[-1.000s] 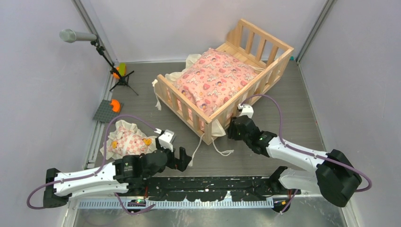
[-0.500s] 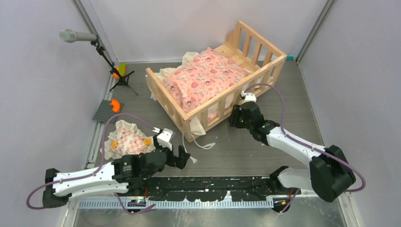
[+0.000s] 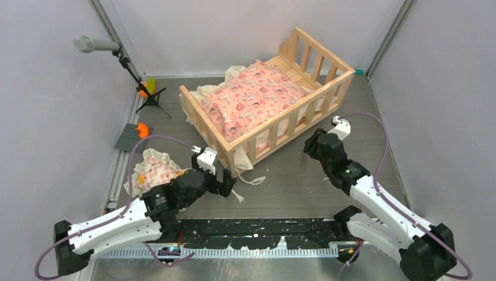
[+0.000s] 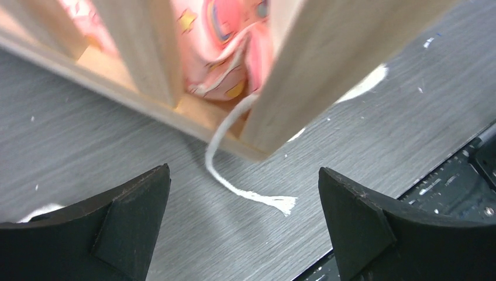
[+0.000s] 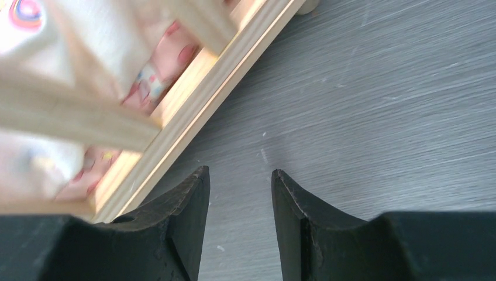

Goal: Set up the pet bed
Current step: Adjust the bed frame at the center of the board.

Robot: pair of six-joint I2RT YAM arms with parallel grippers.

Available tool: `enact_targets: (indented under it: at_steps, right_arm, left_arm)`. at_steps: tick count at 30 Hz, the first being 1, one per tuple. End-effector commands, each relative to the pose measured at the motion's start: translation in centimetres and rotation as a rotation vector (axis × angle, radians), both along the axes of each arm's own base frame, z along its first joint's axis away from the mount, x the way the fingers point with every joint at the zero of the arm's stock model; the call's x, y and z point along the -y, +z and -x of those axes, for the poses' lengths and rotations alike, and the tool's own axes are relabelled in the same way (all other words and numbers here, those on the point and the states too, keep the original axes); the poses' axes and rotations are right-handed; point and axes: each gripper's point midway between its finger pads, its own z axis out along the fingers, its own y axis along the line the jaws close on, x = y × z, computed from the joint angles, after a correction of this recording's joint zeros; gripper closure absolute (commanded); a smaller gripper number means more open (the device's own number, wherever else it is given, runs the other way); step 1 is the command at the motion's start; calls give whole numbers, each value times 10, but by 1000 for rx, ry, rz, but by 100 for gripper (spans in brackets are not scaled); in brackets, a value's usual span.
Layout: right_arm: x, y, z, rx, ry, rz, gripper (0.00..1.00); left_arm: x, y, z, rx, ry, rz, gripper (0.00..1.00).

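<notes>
The pet bed [image 3: 261, 132], a pale slatted wooden frame, stands slantwise mid-table with a pink printed cushion [image 3: 251, 99] lying inside it. My left gripper [image 3: 225, 182] is open wide just short of the bed's near corner. In the left wrist view the corner post [image 4: 327, 64] rises ahead of my left gripper [image 4: 244, 170], and a frayed white cord [image 4: 251, 196] trails on the table between the fingers. My right gripper [image 3: 311, 147] hovers beside the long rail, clear of it. Its jaws [image 5: 240, 170] stand partly open over bare table, with the bed's base rail [image 5: 193, 111] to the upper left.
A small frilled pillow [image 3: 155, 175] lies on the table left of my left arm. A microphone on a tripod [image 3: 152, 99], orange pieces [image 3: 142, 130] and a grey plate [image 3: 128, 137] sit along the left wall. Walls close in on three sides.
The bed has swung and shifted left. My right gripper came off its long rail and drew back to the right. My left gripper moved up toward the bed's near corner.
</notes>
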Motion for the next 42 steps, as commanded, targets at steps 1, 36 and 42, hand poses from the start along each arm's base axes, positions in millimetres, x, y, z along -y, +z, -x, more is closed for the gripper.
enact_targets:
  at_steps: [1, 36, 42]
  right_arm:
    - [18, 31, -23, 11, -138, -12, 51]
    - [-39, -4, 79, 96, 371, -309, 49]
    - [-74, -21, 92, 102, 568, -352, 48]
  left_arm:
    - [28, 60, -7, 165, -134, 52, 0]
    - [38, 7, 17, 14, -215, 67, 1]
    - [53, -25, 10, -15, -207, 70, 1]
